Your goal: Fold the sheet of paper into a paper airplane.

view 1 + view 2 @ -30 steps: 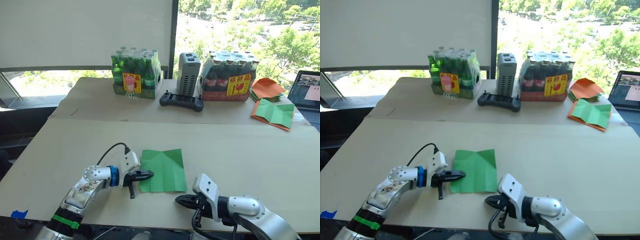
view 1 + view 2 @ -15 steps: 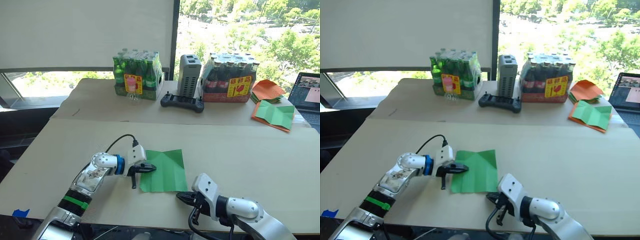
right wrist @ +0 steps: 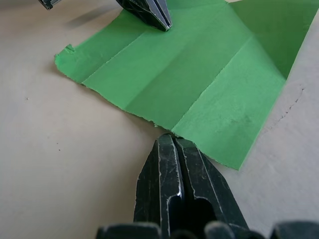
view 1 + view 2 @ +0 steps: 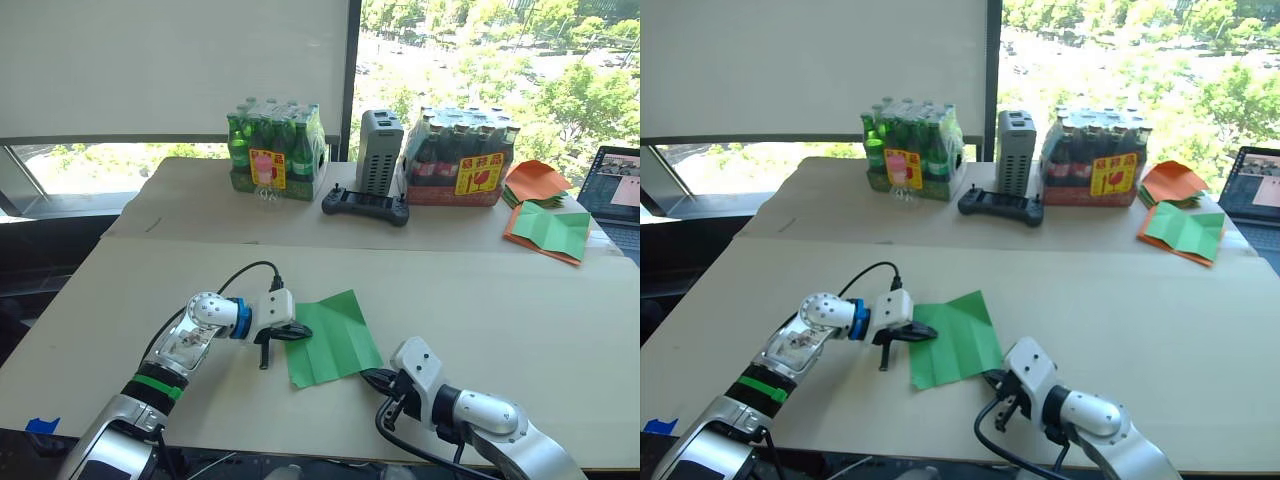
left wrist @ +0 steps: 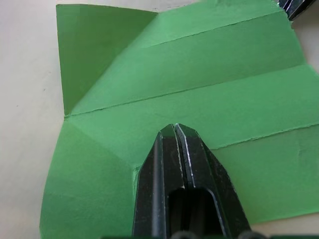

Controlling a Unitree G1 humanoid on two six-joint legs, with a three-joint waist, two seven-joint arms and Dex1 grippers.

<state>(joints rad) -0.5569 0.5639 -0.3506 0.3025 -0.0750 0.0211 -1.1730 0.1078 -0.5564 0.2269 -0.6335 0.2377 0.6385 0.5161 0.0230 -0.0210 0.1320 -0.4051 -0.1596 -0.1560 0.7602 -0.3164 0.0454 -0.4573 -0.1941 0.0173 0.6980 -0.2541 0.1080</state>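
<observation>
The sheet of paper (image 4: 332, 338) lies flat on the near table, bright green, creased, turned at a slant. One corner is creased and tilted in the left wrist view. My left gripper (image 4: 303, 334) is shut, and its tips (image 5: 175, 128) rest on top of the sheet near its left side. At the sheet's near edge, my right gripper (image 4: 368, 376) is also shut, with its tips (image 3: 171, 139) touching that torn-looking edge. I cannot tell whether either gripper pinches the paper.
On the far table stand a pack of green bottles (image 4: 275, 150), a grey box (image 4: 378, 148), a black controller (image 4: 365, 205) and a pack of dark bottles (image 4: 460, 155). Orange and green sheets (image 4: 545, 225) and a laptop (image 4: 615, 185) sit at far right.
The sheet has turned, its near edge swinging to the right. My left gripper moved farther from me, onto the sheet. My right gripper moved farther from me and slightly right, up to the near edge.
</observation>
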